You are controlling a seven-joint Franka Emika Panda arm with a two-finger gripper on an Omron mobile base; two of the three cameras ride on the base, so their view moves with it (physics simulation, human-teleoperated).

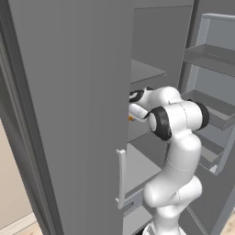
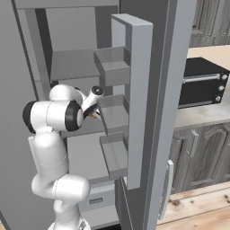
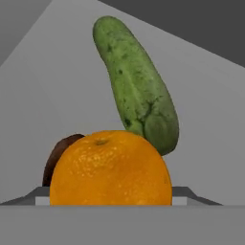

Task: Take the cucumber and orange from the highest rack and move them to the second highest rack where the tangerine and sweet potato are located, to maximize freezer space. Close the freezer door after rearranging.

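Note:
My gripper (image 3: 111,198) reaches into the open freezer (image 1: 156,46) at the level of the second highest rack (image 3: 210,143). It is shut on the orange (image 3: 111,167), which sits large and low in the hand view between the fingertips. A sliver of orange colour shows at the hand (image 1: 131,118) (image 2: 93,115) in both base views. Behind the orange, the green cucumber (image 3: 136,86) lies on the rack, pointing away. A brown sweet potato (image 3: 57,155) peeks out at the orange's left. The highest rack (image 1: 144,71) (image 2: 72,65) is above the arm. The freezer door (image 2: 139,90) stands open.
Lipped door trays (image 2: 114,114) hang close to the right of the hand. A closed grey door panel (image 1: 69,114) with a pale handle (image 1: 121,176) stands on the left. A black oven (image 2: 204,83) sits on a counter to the right, with wood cabinets below.

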